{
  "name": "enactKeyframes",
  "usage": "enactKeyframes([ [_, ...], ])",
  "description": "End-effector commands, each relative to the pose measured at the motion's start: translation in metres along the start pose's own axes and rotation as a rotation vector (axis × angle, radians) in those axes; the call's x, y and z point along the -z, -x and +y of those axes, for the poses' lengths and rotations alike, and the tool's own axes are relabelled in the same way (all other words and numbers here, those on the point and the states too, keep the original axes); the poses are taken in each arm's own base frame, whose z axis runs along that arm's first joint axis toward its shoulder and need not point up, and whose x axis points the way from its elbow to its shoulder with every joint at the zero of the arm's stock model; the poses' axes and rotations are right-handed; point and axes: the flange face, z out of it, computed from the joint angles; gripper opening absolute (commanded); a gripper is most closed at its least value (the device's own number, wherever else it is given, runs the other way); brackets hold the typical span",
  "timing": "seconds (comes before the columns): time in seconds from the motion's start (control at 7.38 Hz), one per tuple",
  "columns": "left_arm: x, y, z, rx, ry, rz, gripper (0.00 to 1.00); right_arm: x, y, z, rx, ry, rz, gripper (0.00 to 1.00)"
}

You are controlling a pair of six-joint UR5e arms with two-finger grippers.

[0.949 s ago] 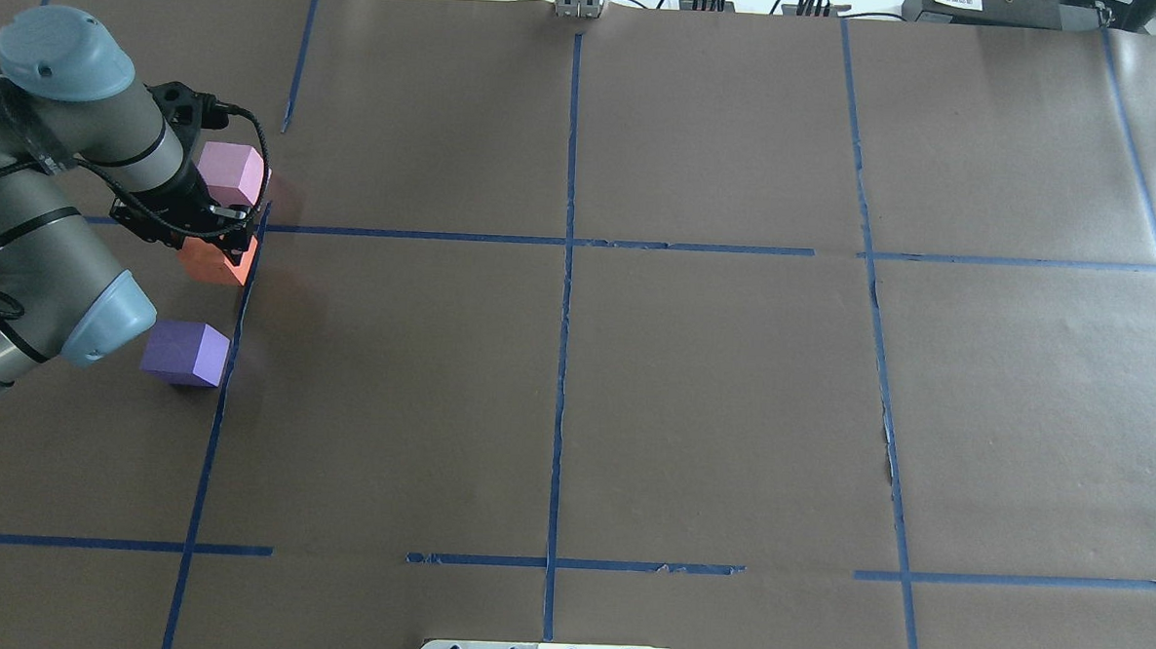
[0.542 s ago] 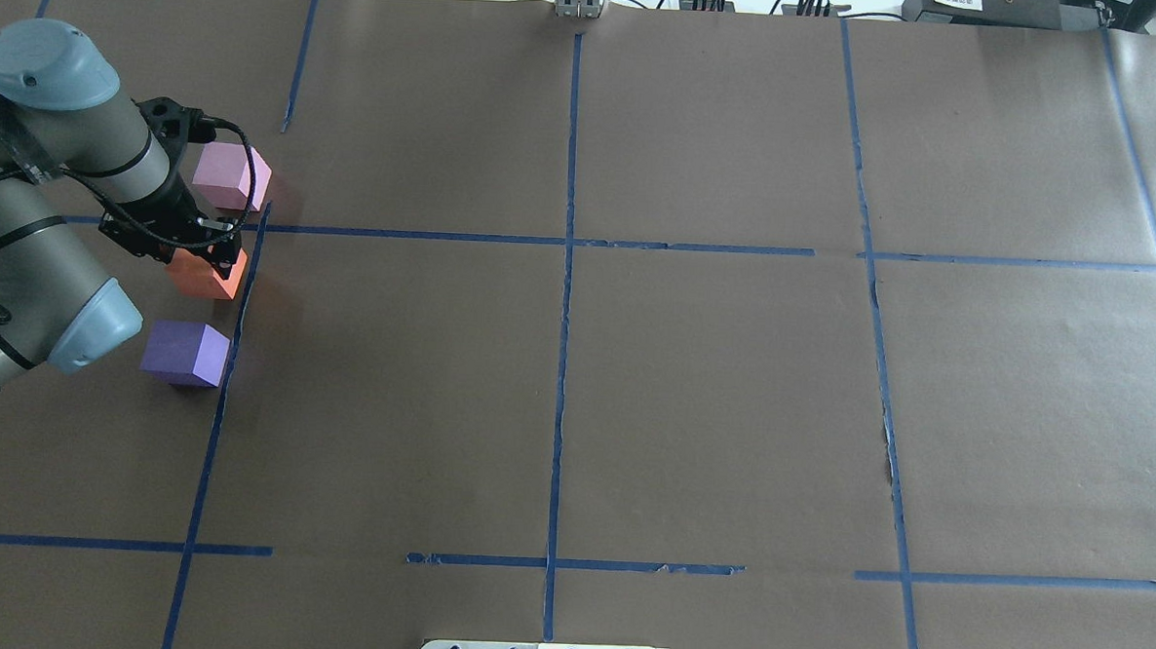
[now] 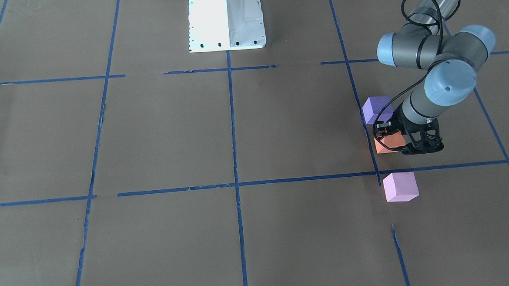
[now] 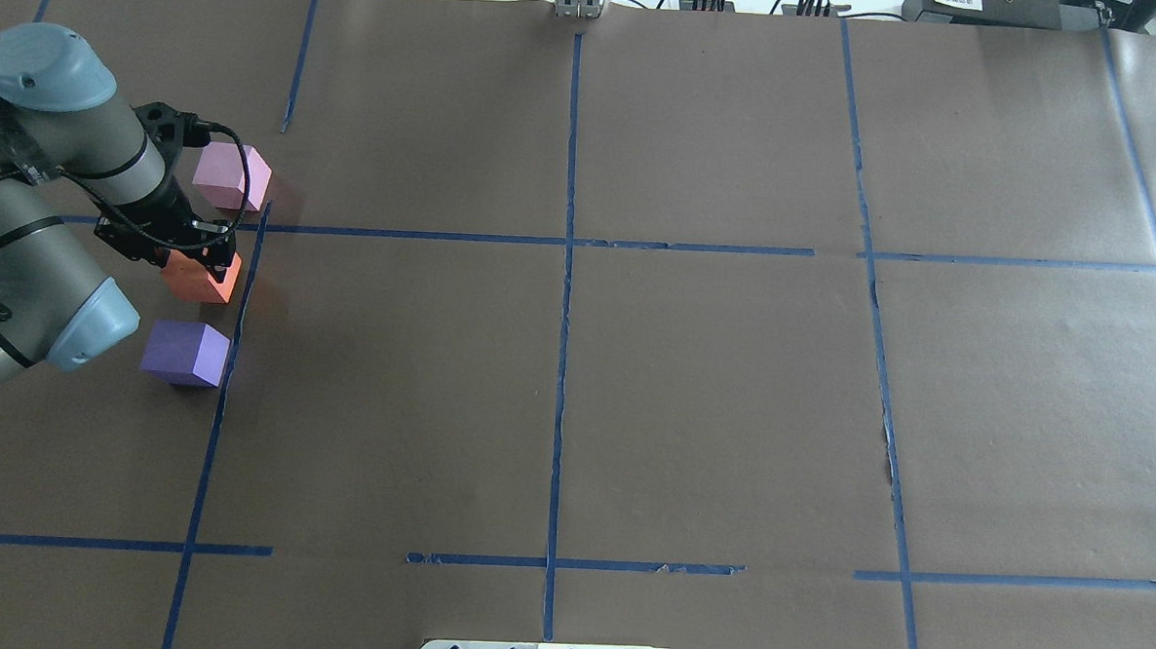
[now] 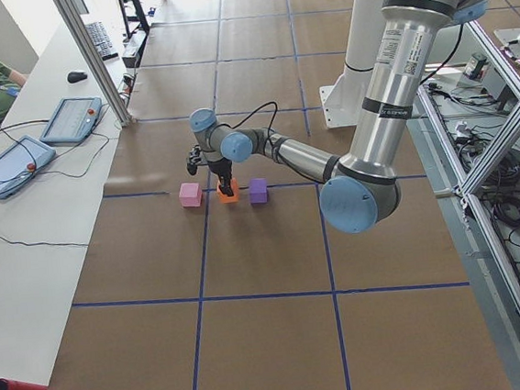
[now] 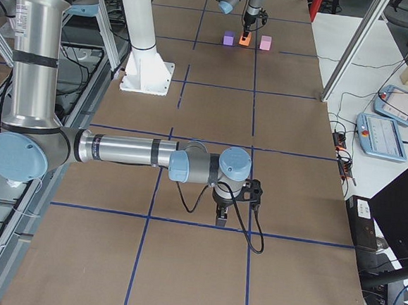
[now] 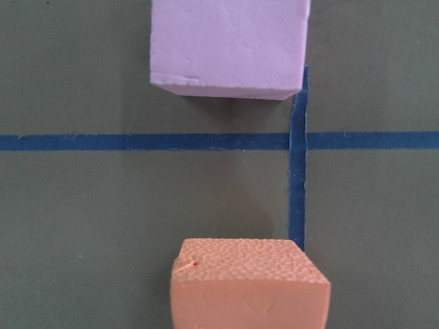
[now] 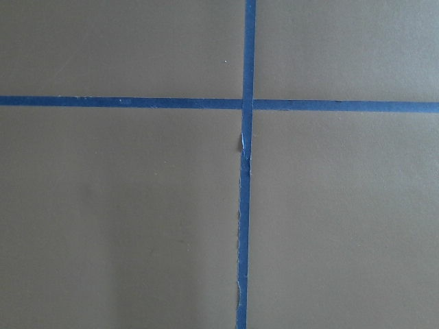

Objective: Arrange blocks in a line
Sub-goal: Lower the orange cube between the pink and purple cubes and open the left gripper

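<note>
Three cubes stand in a column at the table's left side, along a blue tape line. The pale pink-lilac block (image 4: pixel 228 175) (image 3: pixel 399 187) (image 7: pixel 230 44) is farthest from the robot. The orange block (image 4: pixel 204 281) (image 3: pixel 388 144) (image 7: pixel 250 284) is in the middle. The violet-purple block (image 4: pixel 185 351) (image 3: pixel 377 109) is nearest. My left gripper (image 4: pixel 199 255) (image 3: pixel 394 141) is shut on the orange block, low at the table. My right gripper (image 6: pixel 221 216) shows only in the exterior right view, pointing down over bare paper; I cannot tell whether it is open.
Brown paper with a grid of blue tape lines (image 4: pixel 566 265) covers the table. The robot's white base (image 3: pixel 226 22) stands at the near edge. Tablets and cables (image 5: pixel 17 158) lie on the side bench beyond the far edge.
My left gripper has moved toward the robot and down with the orange block, away from the pink block and closer to the purple one. The other blocks have not moved.
</note>
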Motion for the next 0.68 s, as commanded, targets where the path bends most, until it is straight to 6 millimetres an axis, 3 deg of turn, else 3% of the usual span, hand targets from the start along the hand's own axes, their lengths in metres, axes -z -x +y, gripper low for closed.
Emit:
enactKeyframes([
  [0.0,0.0003,0.0006,-0.0010,-0.002,-0.005,0.004,1.00,0.0005,-0.0005,0.0001,-0.001,-0.001,0.000,1.00],
  [0.54,0.0055,-0.0042,-0.0025,-0.006,-0.014,0.010,1.00,0.0005,-0.0005,0.0001,-0.001,-0.001,0.000,1.00],
])
